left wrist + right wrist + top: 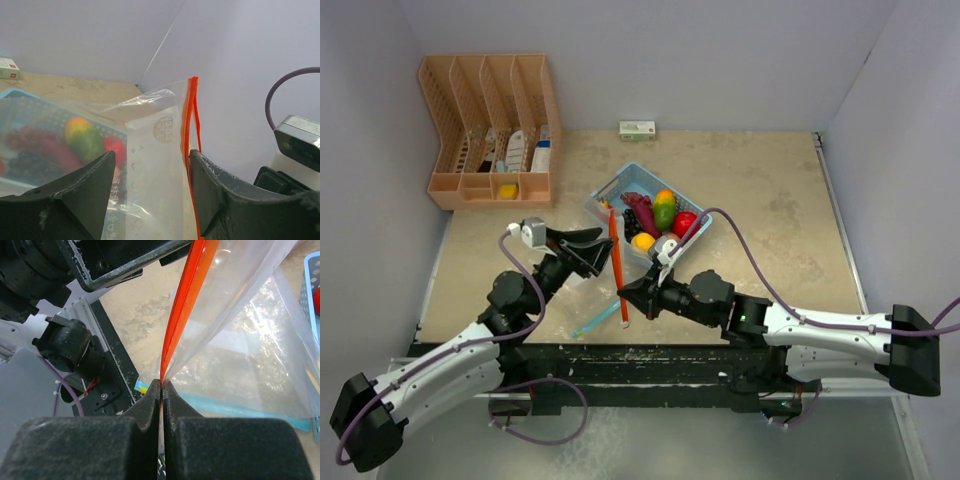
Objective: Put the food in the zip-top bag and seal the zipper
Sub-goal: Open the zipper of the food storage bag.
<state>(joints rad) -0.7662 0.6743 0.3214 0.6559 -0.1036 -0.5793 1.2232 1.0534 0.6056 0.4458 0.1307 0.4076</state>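
Beige mottled tabletop from above: the toy fruits and vegetables all lie in a pale blue perforated basket, at one o'clock of the clear plastic zip-top bag hanging between my arms; I see none in it.

Left wrist: my left gripper is spread, with film between the fingers and the orange zipper strip against the three o'clock finger.

Right wrist: my right gripper is pressed together on the strip's end.

I judge that sliding this pinch along now would seal the bag before it is filled. With my left gripping nothing, the mouth could collapse.
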